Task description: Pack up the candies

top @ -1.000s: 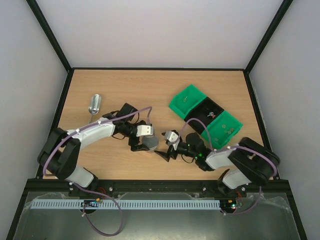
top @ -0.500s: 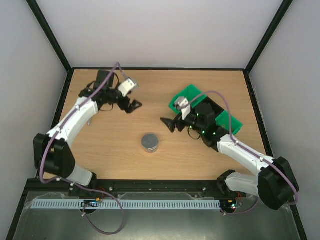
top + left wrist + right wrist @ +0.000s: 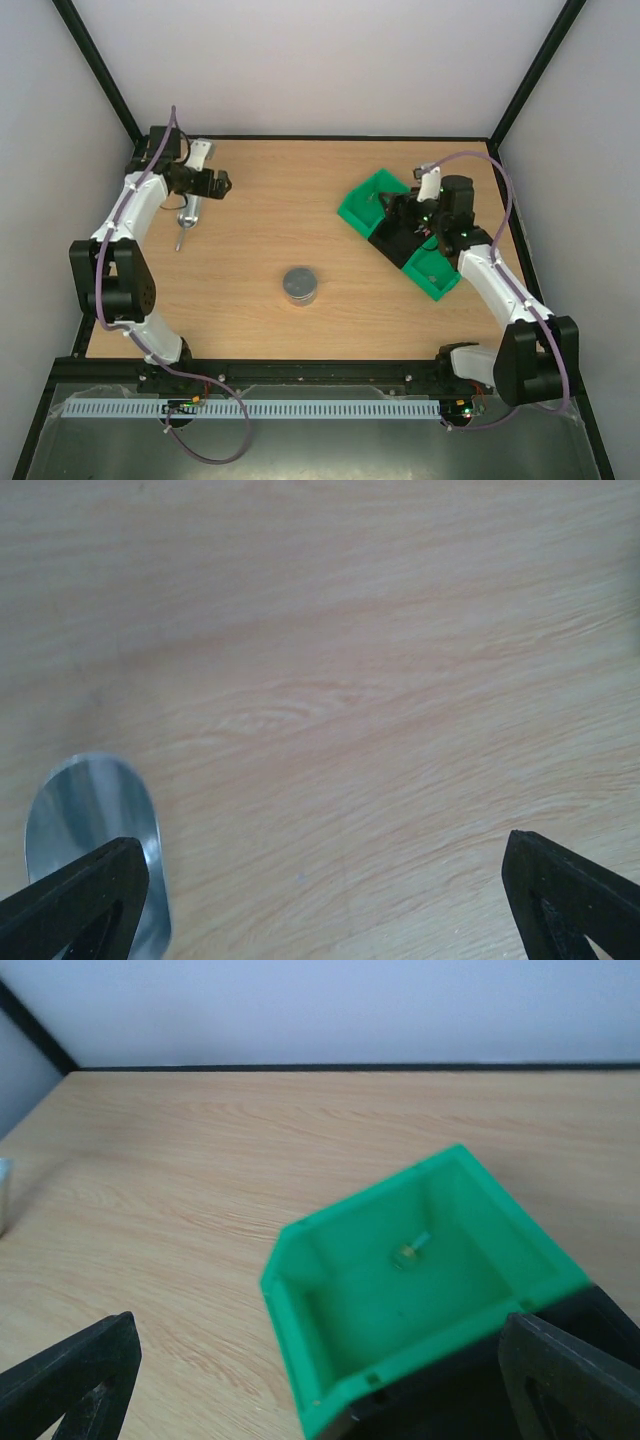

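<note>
Green bin [image 3: 480, 1222] at the table's 2 o'clock holds one of the candies [image 3: 410, 1250]. The right gripper [image 3: 318, 1355] above it gapes wide, empty. At 10 o'clock the left gripper [image 3: 322, 852], equally wide and empty, hovers by the metal scoop [image 3: 92, 825].

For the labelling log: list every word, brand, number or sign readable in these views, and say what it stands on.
None: no view shows any readable text.
The green bins, metal scoop, round grey tin and wooden table show no lettering.
The candy in the green bin is too small to show any print.
</note>
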You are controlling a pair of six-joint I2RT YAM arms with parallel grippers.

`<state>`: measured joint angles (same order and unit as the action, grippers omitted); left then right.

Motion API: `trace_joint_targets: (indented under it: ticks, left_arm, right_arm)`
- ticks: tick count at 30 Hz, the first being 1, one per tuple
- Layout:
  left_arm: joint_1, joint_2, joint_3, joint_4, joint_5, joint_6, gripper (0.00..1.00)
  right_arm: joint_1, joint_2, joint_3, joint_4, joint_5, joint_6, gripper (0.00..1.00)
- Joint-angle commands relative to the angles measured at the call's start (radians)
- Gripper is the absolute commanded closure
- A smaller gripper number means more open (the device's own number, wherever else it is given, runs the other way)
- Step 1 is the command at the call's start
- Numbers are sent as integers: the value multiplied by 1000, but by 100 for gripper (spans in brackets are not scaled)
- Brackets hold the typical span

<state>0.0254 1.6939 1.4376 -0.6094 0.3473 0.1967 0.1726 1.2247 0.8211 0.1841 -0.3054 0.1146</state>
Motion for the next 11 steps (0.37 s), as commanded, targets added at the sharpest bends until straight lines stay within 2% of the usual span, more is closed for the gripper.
trace_joint_targets:
  ticks: [1,5,11]
  left_arm:
    - [16,-64,-125,29,-90,-46,0]
    - [26,-116,-221,71,-128,-71,0]
    - [27,-168,-283,94,-146,-105,1]
  right_arm:
    - [-55,-33,-52,-58,-2,48,1]
    - [-71,-66,-87,-59,7,63,1]
    - [-77,-99,-118,-55,11,68,1]
